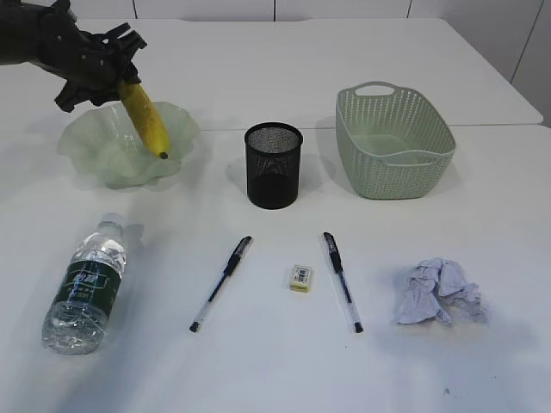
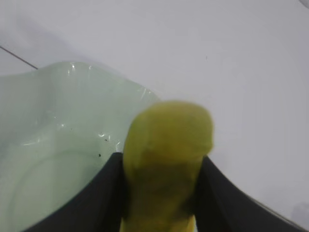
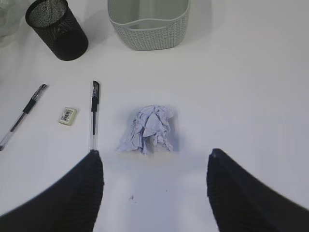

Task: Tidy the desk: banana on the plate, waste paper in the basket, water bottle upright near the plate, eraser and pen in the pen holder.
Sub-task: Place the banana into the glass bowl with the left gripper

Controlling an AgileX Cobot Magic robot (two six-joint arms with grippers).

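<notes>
My left gripper (image 1: 116,73) is shut on the yellow banana (image 1: 146,119) and holds it slanted over the pale green wavy plate (image 1: 90,151); in the left wrist view the banana (image 2: 166,159) sits between the black jaws (image 2: 164,188) above the plate (image 2: 53,135). The water bottle (image 1: 86,284) lies on its side at the front left. Two pens (image 1: 221,282) (image 1: 342,280) and a small eraser (image 1: 300,278) lie in front of the black mesh pen holder (image 1: 274,165). The crumpled paper (image 1: 439,292) lies at the front right. The green basket (image 1: 393,140) stands behind it. My right gripper (image 3: 154,162) is open above the table, near the paper (image 3: 148,128); it is out of the exterior view.
The right wrist view also shows the pen holder (image 3: 57,29), the basket (image 3: 149,24), the eraser (image 3: 68,116) and both pens (image 3: 94,116) (image 3: 21,116). A table seam runs along the back right (image 1: 499,126).
</notes>
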